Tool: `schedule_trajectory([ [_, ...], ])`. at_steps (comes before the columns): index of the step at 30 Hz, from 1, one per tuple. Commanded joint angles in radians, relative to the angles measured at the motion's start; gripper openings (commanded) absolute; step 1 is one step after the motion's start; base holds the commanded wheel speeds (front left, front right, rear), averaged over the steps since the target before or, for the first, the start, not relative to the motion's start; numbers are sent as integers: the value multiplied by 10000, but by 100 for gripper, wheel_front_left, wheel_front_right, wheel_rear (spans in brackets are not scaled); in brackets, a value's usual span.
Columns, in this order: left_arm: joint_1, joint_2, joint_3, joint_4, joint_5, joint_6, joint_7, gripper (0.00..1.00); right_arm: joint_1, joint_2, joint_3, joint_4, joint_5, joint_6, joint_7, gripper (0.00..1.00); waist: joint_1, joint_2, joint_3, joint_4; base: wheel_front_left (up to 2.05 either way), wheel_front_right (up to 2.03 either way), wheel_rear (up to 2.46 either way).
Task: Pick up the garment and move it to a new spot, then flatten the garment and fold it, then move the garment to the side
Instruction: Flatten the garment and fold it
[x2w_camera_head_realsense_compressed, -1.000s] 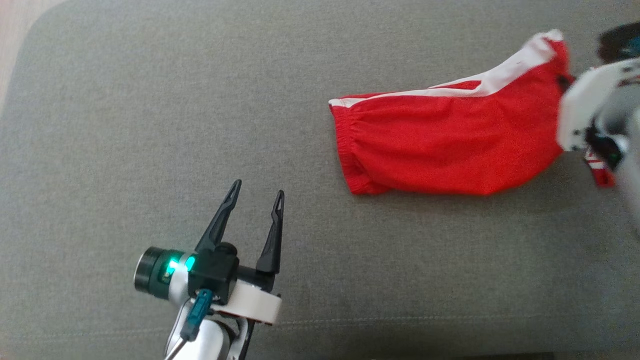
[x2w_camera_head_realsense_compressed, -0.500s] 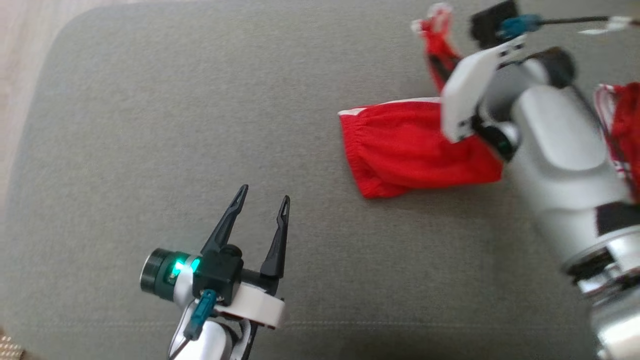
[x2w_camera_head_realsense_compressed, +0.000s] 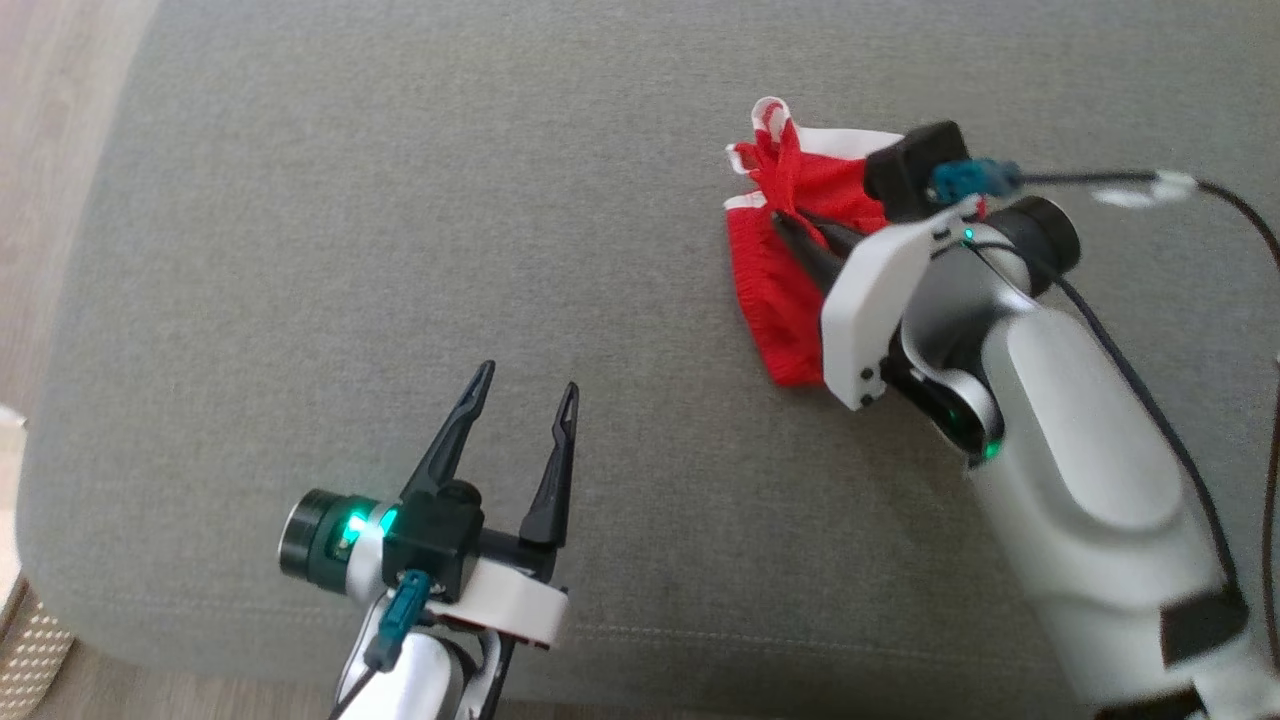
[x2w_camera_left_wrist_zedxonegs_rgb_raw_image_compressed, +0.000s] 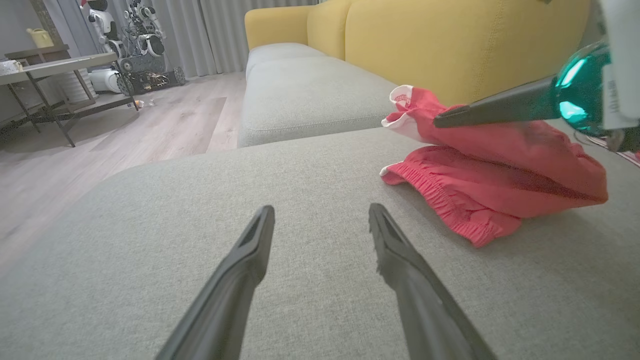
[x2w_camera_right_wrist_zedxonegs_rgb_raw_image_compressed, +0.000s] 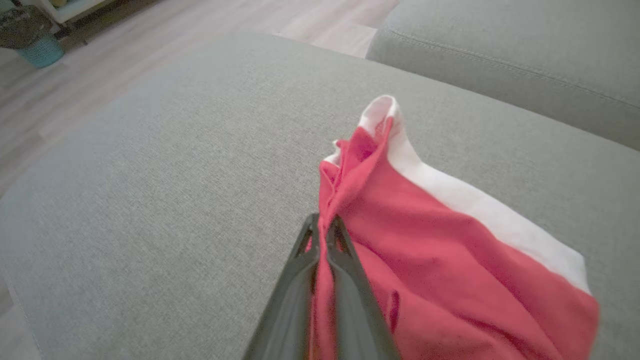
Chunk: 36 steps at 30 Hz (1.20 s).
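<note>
1. The grey sofa cushion (x2w_camera_head_realsense_compressed: 400, 250) is basically my whole work surface. From my left wrist I can also see a yellow backrest (x2w_camera_left_wrist_zedxonegs_rgb_raw_image_compressed: 450, 45) up at 1 o'clock.
2. The garment (x2w_camera_head_realsense_compressed: 775, 300), red shorts with white trim, sits bunched on the cushion at about 2 o'clock in my head view. One edge is pulled up off the fabric.
3. My right gripper (x2w_camera_head_realsense_compressed: 785, 222) comes in from 4 o'clock, fingers pinched tight on that lifted red edge.
4. My left gripper (x2w_camera_head_realsense_compressed: 527, 380) hangs at 7 o'clock, fingers spread wide and empty, well apart from the shorts.
</note>
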Motion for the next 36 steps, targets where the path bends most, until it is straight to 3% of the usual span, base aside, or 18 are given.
schedule_trajectory([
  [1, -374, -53, 411, -290, -31, -28, -51, 100, 192, 321, -123, -1014, -146, 17, 55, 100, 0, 0, -28, -92, 0, 0, 0],
  [7, -324, 22, 519, -235, 37, -46, -51, 100, 1262, 256, -1314, -3967, -438, 17, 9, 100, 0, 0, -356, -421, 0, 0, 0],
  [11, -143, 84, 615, -217, 34, -11, -51, 100, 1951, -163, -2741, -5055, -888, 17, -214, 100, 0, 0, -735, -611, 0, 0, 0],
  [17, 169, 100, 609, -228, 17, -31, -51, 100, 2988, -1026, -4087, -4428, -1077, 17, -1326, 100, 0, 0, -1181, -607, 0, 0, 0],
  [20, 341, 97, 634, -255, 2, -2, -51, 100, 3408, -1283, -4024, -3582, -928, 17, -2218, 100, 0, 0, -1405, -532, 0, 0, 0],
  [21, 406, 99, 648, -281, -3, 10, -51, 100, 3469, -1381, -3849, -3309, -849, 17, -2591, 29, 0, 0, -1457, -509, 0, 0, 0],
  [22, 470, 100, 661, -301, -9, 21, -51, 100, 3513, -1436, -3754, -3007, -788, 17, -3008, 0, 0, 0, -1533, -472, 0, 0, 0],
  [30, 848, 81, 631, -298, -39, -28, -51, 100, 3007, -927, -3143, -49, -1020, 17, -5800, 0, 0, 0, -1792, 111, 0, 0, 0],
  [36, 701, 32, 421, -237, 50, -188, -51, 100, 1759, -177, -2877, 2969, -1460, 17, -6591, 0, 0, 0, -1507, 954, 0, 0, 0],
])
